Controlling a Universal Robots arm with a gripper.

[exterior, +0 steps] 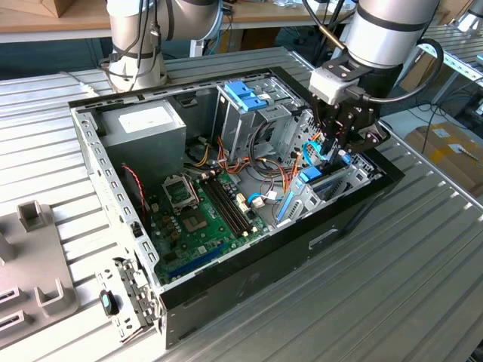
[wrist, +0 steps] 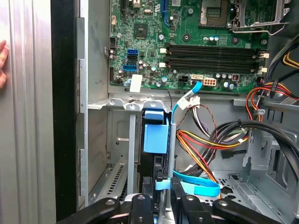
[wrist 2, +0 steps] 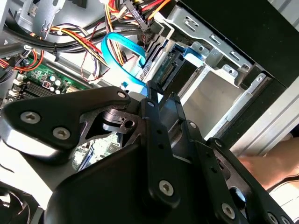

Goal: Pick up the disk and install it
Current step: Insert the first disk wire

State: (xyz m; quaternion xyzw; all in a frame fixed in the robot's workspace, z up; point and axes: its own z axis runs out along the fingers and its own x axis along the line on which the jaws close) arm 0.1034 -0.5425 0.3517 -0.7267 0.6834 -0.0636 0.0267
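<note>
The jaws of the black gripper (wrist: 161, 189) are closed narrowly on the blue-framed metal disk (wrist: 155, 137), its long axis directed straight ahead into the grey metal bay (wrist: 119, 140).

Inventory, as I count it: one open computer case (exterior: 256, 286), one motherboard (wrist: 149, 42), one grey power supply box (exterior: 143, 128), one disk (wrist: 156, 140), one light-blue flat cable (wrist: 198, 189), one blue bracket (exterior: 245, 94), two black memory slots (wrist: 212, 47).
</note>
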